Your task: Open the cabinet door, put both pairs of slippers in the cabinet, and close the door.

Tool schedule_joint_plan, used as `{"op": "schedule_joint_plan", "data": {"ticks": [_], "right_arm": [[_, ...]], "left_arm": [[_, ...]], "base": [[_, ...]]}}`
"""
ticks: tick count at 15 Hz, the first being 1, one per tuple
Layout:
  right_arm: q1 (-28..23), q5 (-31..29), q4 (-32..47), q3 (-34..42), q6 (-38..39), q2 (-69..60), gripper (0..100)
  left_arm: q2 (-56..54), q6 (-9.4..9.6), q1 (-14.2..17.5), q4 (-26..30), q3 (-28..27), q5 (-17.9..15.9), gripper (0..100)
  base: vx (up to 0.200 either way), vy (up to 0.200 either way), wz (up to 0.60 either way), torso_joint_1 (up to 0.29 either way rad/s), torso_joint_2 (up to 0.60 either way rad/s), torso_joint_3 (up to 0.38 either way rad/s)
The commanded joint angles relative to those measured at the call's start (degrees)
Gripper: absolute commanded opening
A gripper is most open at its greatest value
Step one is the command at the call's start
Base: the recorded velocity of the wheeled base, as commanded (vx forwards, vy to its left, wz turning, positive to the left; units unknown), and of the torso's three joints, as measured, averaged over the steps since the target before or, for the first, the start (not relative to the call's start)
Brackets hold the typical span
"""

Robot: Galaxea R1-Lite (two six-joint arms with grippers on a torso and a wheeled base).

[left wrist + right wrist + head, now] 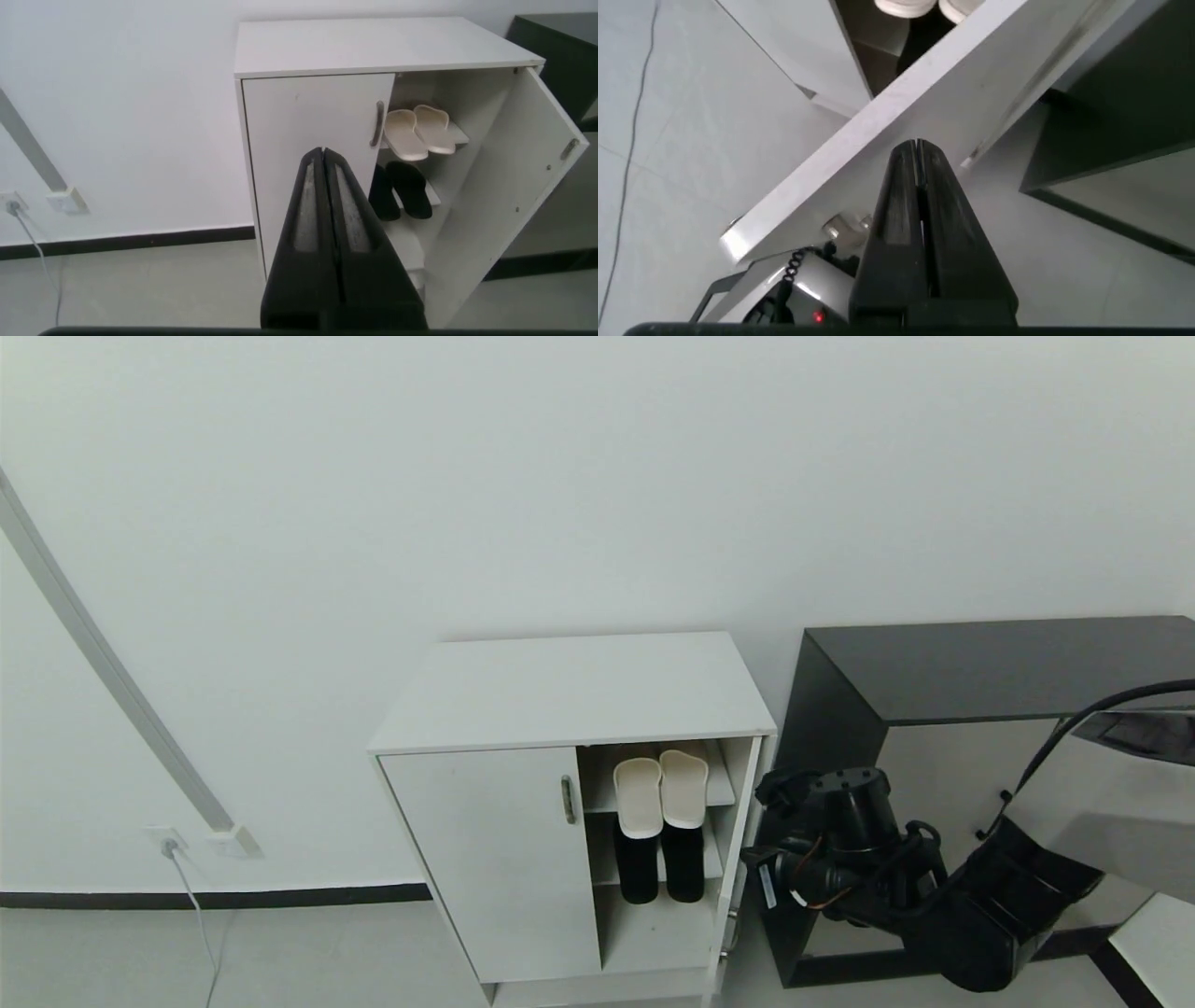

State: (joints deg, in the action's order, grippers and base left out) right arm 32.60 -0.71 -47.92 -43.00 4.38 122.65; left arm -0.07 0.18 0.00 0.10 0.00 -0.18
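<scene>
The open door (509, 187) stands just left of the right pincer (918, 154), which is closed tight and empty, well placed to push it shut.

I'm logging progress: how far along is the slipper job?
Done: the door is open, and the white slippers sit above the black slippers inside the cabinet. In hand: the right gripper, shut, is close to the open door's edge. Left: closing the door.
</scene>
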Motion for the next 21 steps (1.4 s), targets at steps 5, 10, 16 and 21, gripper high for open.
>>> {"op": "schedule_joint_plan", "data": {"ticks": [5,10,16,21], "right_arm": [[0.4,-0.2,0.0,-6.8,0.1,6.5,0],[0.6,-0.2,0.0,-12.9,0.2,9.9,0],[0.4,-1.1,-0.2,-19.1,0.2,13.4,0],[0.2,-1.1,-2.3,-24.9,0.6,16.5,0]], "left_arm": [[0.1,-0.09,0.0,0.0,0.0,0.0,0],[0.1,-0.09,0.0,0.0,0.0,0.1,0],[0.1,-0.09,0.0,0.0,0.0,0.1,0],[0.1,-0.18,0.0,0.0,0.0,0.3,0]], "base": [[0.0,0.0,0.0,0.0,0.0,0.0],[0.0,0.0,0.0,0.0,0.0,0.0],[0.0,0.0,0.0,0.0,0.0,0.0],[0.0,0.0,0.0,0.0,0.0,0.0]]}}
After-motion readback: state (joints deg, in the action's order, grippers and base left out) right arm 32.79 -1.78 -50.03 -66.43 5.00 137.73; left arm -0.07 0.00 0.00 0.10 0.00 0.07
